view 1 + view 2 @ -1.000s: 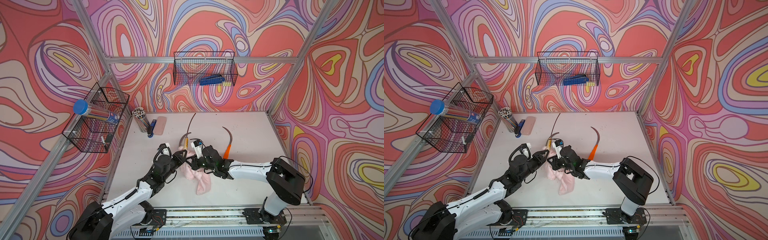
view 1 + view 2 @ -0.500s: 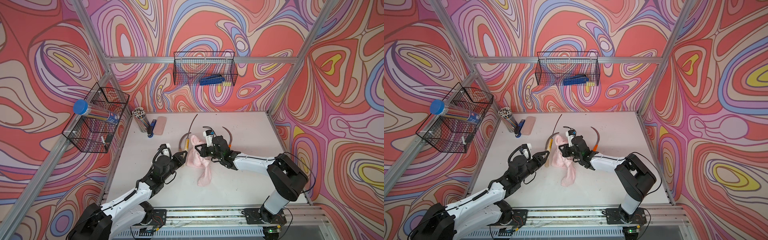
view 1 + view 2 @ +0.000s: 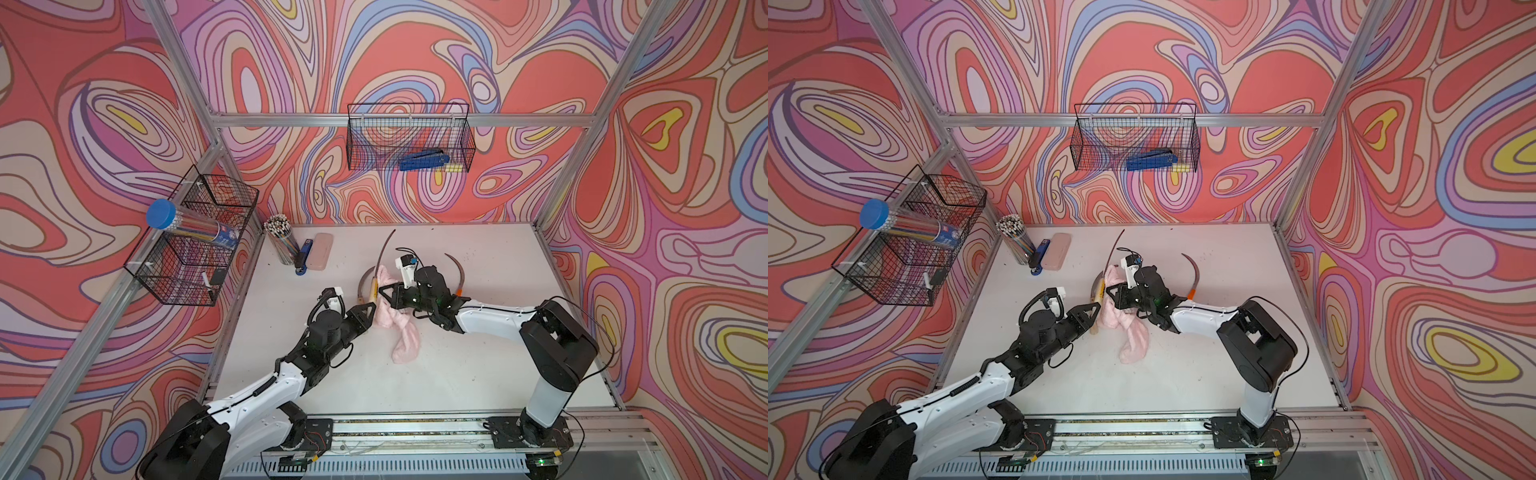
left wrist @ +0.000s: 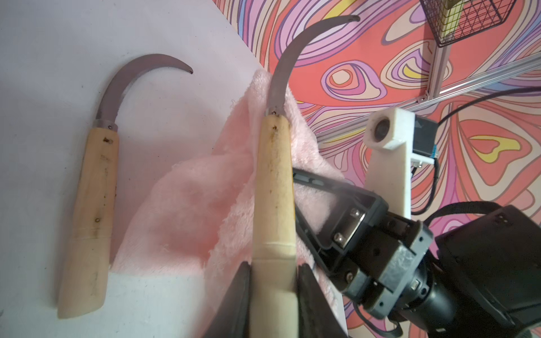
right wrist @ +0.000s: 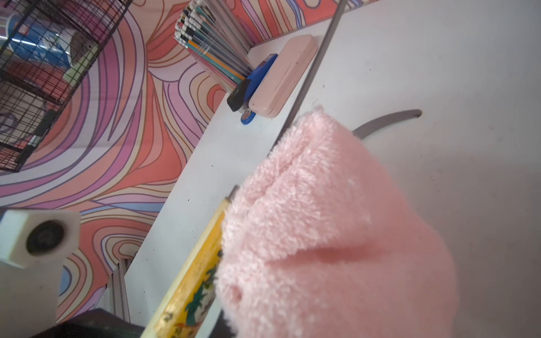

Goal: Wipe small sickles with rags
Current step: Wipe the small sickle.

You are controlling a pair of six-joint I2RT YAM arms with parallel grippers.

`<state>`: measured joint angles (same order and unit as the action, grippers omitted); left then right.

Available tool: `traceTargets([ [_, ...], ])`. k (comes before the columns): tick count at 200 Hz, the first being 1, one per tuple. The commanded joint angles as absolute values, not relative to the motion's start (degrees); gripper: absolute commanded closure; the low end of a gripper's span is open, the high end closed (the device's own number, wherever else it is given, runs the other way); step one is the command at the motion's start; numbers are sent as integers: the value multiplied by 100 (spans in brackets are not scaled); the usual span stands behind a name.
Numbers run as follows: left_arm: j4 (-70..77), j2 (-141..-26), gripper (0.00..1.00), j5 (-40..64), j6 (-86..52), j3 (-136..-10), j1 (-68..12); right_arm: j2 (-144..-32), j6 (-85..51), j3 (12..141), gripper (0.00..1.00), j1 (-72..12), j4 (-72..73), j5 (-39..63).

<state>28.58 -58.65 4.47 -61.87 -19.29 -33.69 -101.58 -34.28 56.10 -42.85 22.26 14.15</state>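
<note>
Your left arm (image 3: 266, 386) stretches forward and low, left gripper (image 3: 369, 308) clamped on the sickle (image 4: 273, 175) handle, blade raised toward the back wall. Right arm (image 3: 490, 320) folds in sideways, right gripper (image 3: 385, 293) pinching the rag (image 3: 405, 336) against the sickle's neck. The rag's tail lies on the table (image 3: 478, 365).

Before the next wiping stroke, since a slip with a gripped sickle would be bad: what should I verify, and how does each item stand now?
1. Left gripper shut on the held sickle by its wooden handle: ok.
2. Right gripper shut on the rag: ok.
3. Rag against the held sickle at the blade's base: ok.
4. Rag wrapped fully around the blade: not ok.
5. Spare wooden sickle and orange-handled sickle lying apart from the held one: ok.
6. Rag's tail lifted off the table: not ok, it trails there.
</note>
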Motion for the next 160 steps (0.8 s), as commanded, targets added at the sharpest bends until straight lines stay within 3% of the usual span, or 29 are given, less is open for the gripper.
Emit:
traceTargets([
  [1, 3511, -5917, 100, 796, -5750, -2028, -3366, -9806, -3524, 5174, 100, -4753, 2541, 1369],
  [33, 4096, -6156, 100, 1212, -5816, -2027, -3305, -9536, -3497, 4796, 100, -5350, 2860, 995],
  [68, 3407, -6357, 100, 1563, -5522, -2463, -3199, -9410, -3480, 4730, 100, -5423, 2856, 788],
  [91, 4028, -6148, 100, 1891, -5897, -2076, -2971, -9382, -3396, 4729, 100, -5419, 2665, 360],
  [137, 2674, -5211, 100, 1579, -5606, -2029, -2924, -9210, -3214, 4758, 100, -5362, 2346, -80],
  [160, 3003, -5142, 100, 1822, -5667, -1829, -2892, -9070, -3208, 4740, 100, -5171, 2343, -1],
])
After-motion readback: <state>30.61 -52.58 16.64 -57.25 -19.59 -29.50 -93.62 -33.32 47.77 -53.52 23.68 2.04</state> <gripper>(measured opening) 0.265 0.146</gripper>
